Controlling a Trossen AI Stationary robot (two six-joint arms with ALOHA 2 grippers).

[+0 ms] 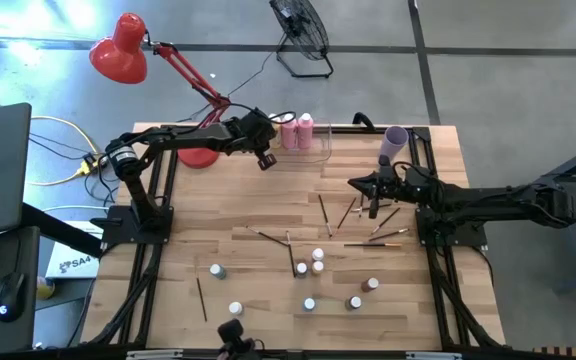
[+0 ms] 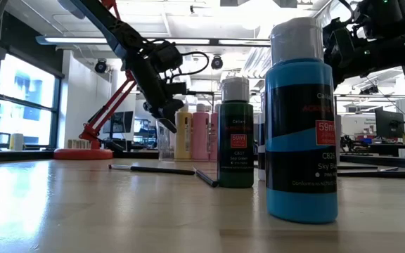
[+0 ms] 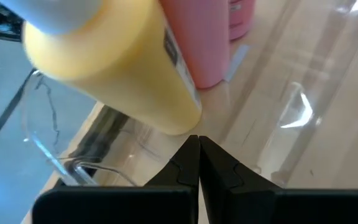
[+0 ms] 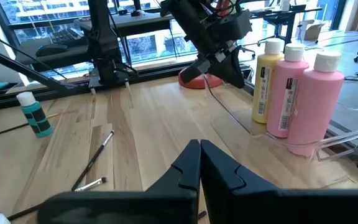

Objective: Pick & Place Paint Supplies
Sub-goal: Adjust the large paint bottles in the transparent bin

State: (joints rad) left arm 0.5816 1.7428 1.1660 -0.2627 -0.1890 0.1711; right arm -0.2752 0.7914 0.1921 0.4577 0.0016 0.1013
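Pressing its two fingers fully together, the left gripper [image 1: 265, 157] holds nothing and hangs at the near wall of the clear bin [image 1: 324, 152]. Its tips point at the foot of the yellow-orange bottle [image 3: 110, 65], which stands upright inside the bin, with two pink bottles [image 1: 299, 131] in a row beside it. These three seem already placed.

The right gripper [image 1: 373, 210] has its fingers together as well and carries nothing. It hovers above a loose group of paintbrushes [image 1: 354, 211] lying flat on the table [image 1: 248, 200]. Their long axes run in different directions, some almost along the arm and some across it. The lilac cup [image 1: 395, 141] lies just behind this arm.

The small white-capped bottles [image 1: 313, 265] stand scattered in the near half of the table, well apart from both grippers. I judge the right arm is nearer for a brush, and it must first open its jaws and turn them across the handle.
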